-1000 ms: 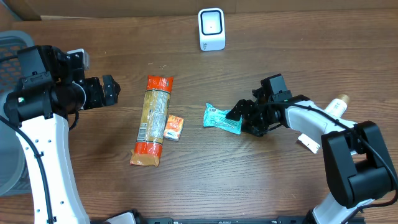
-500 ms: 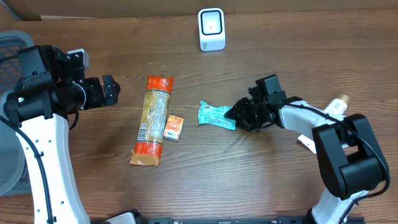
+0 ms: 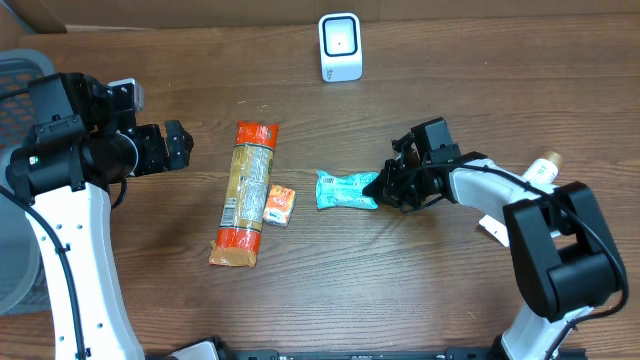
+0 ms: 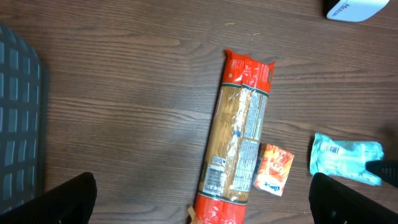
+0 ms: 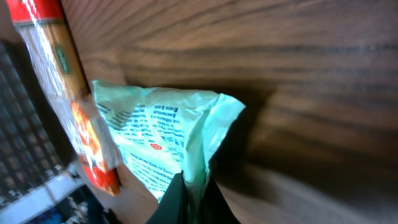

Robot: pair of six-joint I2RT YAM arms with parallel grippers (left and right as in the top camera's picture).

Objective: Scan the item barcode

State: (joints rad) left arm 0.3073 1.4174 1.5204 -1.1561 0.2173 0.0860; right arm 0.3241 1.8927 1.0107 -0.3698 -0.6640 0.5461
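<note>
Early stage. right gripper [image 3: 385, 188] fingers are together, clamped on the 3 o'clock edge of the teal packet [image 3: 347, 189]. The right wrist view shows the film pinched between them. The packet lies about mid-surface, just at 3 o'clock of the small orange sachet [image 3: 280, 204] and apart from it. The scanner [image 3: 340, 46] stands at 12 o'clock of the packet, well apart, at the far edge of the surface [image 3: 450, 290].

Done: grasp made. Left, by my read: lift, carry toward 12 o'clock, turn the barcode to the scanner face. Nothing scanned yet.

left gripper [image 3: 172, 146] fingers are wide apart and empty, hovering at 9 o'clock of the pasta pack [image 3: 247, 195].

Hard to make out:
- The barcode on the packet's upward face shows only small in the left wrist view. The right wrist shows only small print.
- Cannot tell whether the packet is off the surface or resting on it.
- Right fingers are cropped at the bottom of the wrist frame.
- The scanner is cut off in the left wrist view's top corner.
</note>
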